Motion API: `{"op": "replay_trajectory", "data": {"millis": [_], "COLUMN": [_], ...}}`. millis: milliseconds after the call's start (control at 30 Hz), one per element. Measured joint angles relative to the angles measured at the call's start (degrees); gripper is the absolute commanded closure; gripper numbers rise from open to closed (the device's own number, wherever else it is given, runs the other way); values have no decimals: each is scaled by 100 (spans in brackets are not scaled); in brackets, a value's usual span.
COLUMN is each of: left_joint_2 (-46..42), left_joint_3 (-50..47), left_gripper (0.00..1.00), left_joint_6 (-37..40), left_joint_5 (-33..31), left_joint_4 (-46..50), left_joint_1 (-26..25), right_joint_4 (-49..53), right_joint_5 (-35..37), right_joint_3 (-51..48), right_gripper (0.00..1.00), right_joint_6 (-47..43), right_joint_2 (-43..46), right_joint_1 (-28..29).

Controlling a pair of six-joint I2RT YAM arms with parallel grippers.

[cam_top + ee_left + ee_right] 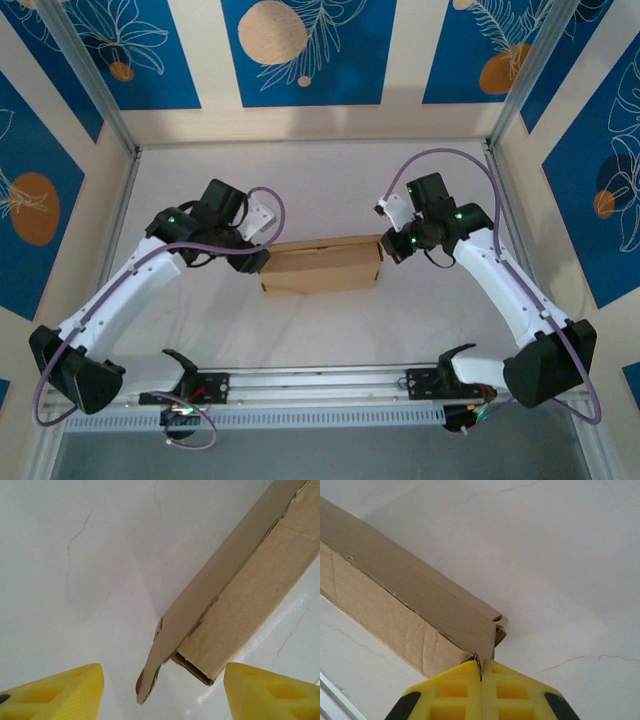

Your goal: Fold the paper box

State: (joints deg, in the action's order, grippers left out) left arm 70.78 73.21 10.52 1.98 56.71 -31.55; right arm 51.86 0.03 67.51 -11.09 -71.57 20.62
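Plainly, the right tool (480,665) clamps one end of the paper box (395,600); the left tool (162,680), apart, flanks the other.

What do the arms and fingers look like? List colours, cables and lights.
The left arm and right arm have white shells with black joints and bases. A mauve cable loops over each wrist; green lights glow there. The fingers are yellow with moulded recesses.
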Motion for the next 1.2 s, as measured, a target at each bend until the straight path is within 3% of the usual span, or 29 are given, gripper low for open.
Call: {"op": "replay_trajectory", "data": {"millis": [167,400,733,1000,1200], "left_joint_2": [-208,20,-114,39,52], "left_joint_3": [-103,-214,-413,-417,-461], "left_gripper": [39,52,57,81,88], "left_joint_6": [-96,-162,-164,-188,-251], "left_joint_5": [109,197,138,-83,-186], "left_joint_4": [-162,-444,-490,-533,-605], "left_joint_1": [205,232,232,236,243], "right_joint_4": [-70,-105,-105,-59,-48], "right_joint_5": [-24,-46,-46,-42,-46], "right_joint_3": [17,37,146,247,247], "right_gripper": [100,100,100,100,100], "right_joint_6": [2,2,2,4,39], "right_joint_2": [-68,-107,-245,-334,-334], "right_joint_1": [-26,-63,-90,-90,-94]}}
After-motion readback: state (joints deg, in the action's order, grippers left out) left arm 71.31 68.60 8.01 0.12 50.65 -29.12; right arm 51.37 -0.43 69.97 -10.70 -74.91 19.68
